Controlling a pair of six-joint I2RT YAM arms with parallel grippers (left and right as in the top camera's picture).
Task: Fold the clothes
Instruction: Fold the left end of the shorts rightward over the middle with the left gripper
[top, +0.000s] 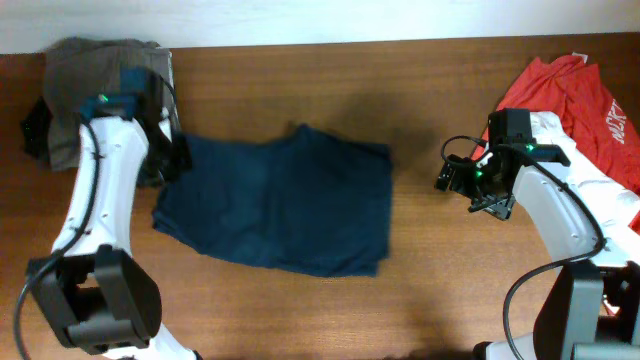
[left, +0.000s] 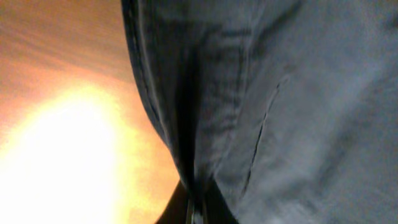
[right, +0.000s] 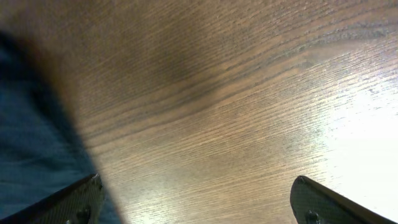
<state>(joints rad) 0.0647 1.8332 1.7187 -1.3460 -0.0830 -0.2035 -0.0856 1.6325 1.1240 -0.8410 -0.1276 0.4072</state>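
Shorts, dark blue, are lying spread flat left of centre in the overhead view. Left gripper is pinching their left edge, jaws closed on the cloth in its wrist view. Right gripper is hovering wide open over bare table right of the shorts, holding nothing. A fold from the left edge seems to be starting; the next move is likely calling for lifting that edge and carrying it rightward over the cloth. Grey pile is sitting upper left, red garment upper right
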